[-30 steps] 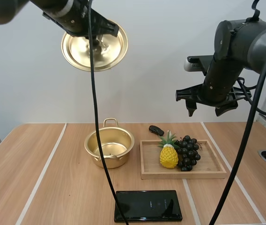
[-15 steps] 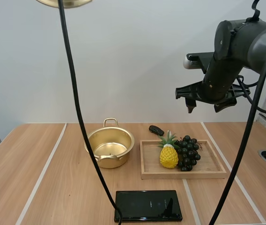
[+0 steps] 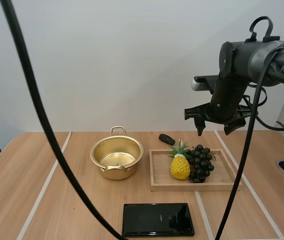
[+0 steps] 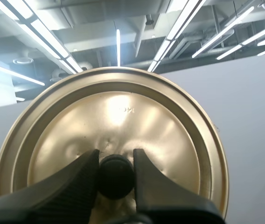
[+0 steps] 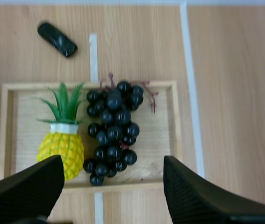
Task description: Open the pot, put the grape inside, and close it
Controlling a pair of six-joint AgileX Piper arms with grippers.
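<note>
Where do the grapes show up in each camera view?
High view: bunch of grapes on the wooden tray, right of the pineapple.
Right wrist view: grapes beside the pineapple, on that tray.
Left wrist view: looks up at the lid instead.
Shared landmark: the pineapple.

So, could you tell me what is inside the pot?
Inside the pot only its bare gold floor shows; its near inner wall is hidden by the rim. The grapes lie on the wooden tray.
</note>
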